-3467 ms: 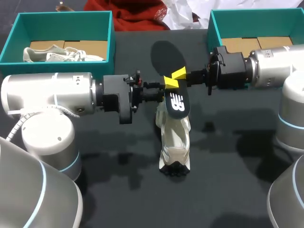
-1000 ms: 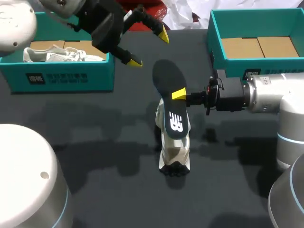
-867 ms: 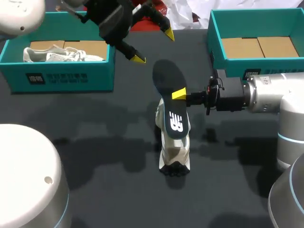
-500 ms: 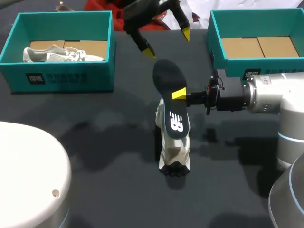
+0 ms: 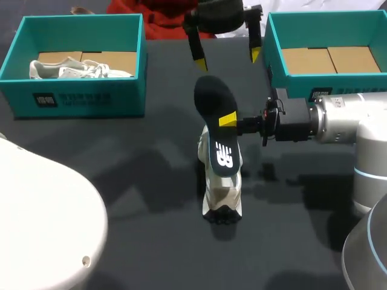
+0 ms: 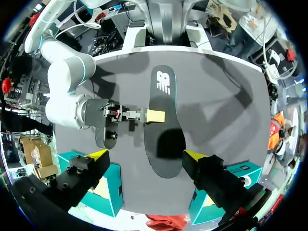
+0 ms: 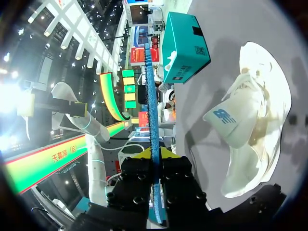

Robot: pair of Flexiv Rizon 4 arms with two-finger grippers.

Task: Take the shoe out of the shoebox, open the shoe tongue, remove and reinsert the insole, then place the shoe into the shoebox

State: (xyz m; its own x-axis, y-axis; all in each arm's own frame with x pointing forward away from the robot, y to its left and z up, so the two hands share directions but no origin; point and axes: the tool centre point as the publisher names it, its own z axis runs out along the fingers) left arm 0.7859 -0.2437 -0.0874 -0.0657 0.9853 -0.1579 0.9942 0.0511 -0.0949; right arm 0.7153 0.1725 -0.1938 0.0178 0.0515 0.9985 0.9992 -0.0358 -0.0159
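A dark insole (image 5: 216,124) hangs tilted over the white shoe (image 5: 222,188), which stands in the middle of the table. My right gripper (image 5: 227,119) is shut on the insole's edge from the right. Seen from the right wrist, the insole (image 7: 153,110) is an edge-on blue strip clamped in that gripper (image 7: 155,155), with the shoe (image 7: 252,125) beyond it. My left gripper (image 5: 227,58) hovers open above the insole's far end. From the left wrist, the insole (image 6: 164,130) lies under and between that gripper's (image 6: 147,155) spread fingers.
A teal shoebox (image 5: 78,99) at the back left holds another pale shoe (image 5: 72,67). A second teal shoebox (image 5: 326,17) at the back right holds only cardboard. Red cloth (image 5: 163,15) lies at the far edge. My left arm's white body (image 5: 42,223) fills the near left.
My left gripper has risen from the insole's left edge to over the insole's far end, opening wide. The right gripper has come lower and nearer with the insole; the shoe has not moved.
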